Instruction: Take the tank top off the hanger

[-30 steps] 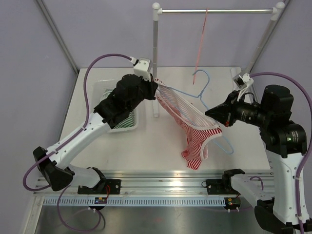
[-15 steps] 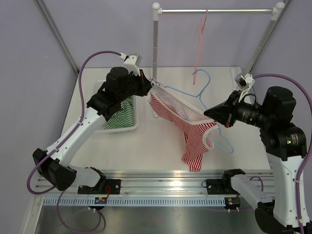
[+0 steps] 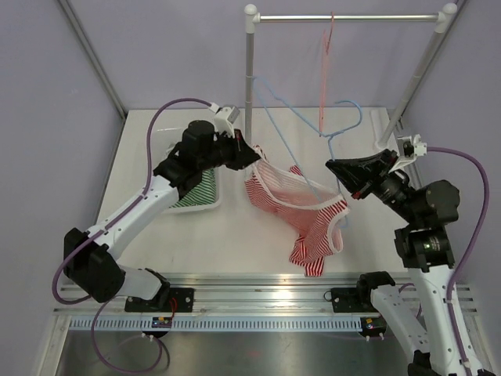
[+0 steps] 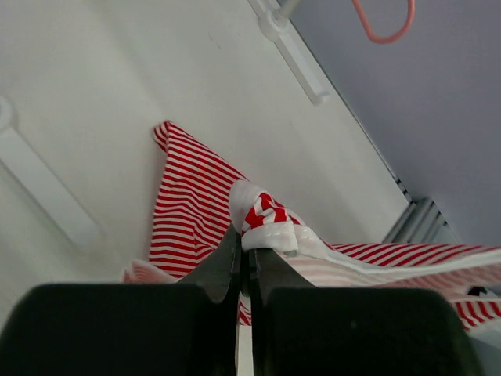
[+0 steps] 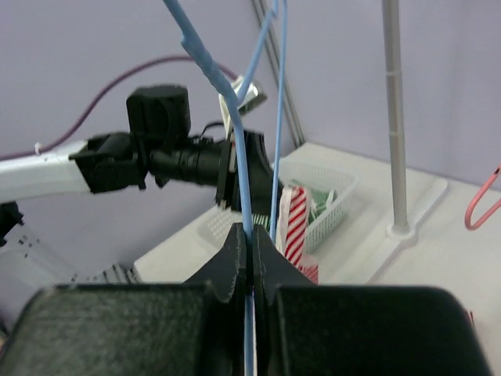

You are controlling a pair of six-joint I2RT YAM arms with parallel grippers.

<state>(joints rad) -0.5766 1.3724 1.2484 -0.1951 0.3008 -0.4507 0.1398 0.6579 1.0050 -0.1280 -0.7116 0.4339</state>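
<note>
The red-and-white striped tank top (image 3: 301, 215) hangs stretched between the two arms, its lower end drooping to the table. My left gripper (image 3: 254, 154) is shut on a bunched white-edged strap; the left wrist view shows that tank top (image 4: 188, 211) strap pinched at the left gripper (image 4: 249, 239). The light blue wire hanger (image 3: 348, 103) is tilted up high, one arm of it running down into the top's neck opening. My right gripper (image 3: 334, 165) is shut on the wire. From the right wrist, the hanger (image 5: 239, 172) rises straight out of the right gripper (image 5: 250, 233).
A white basket (image 3: 221, 202) holding a green-striped garment sits under the left arm, and is seen as the basket (image 5: 329, 200) from the right wrist. The clothes rail (image 3: 344, 17) on two posts stands at the back, with a pink hanger (image 3: 324, 63) on it.
The right gripper has lifted and tipped the blue hanger upward toward the rail. The left gripper has moved down with the strap, and the tank top has slid lower along the hanger.
</note>
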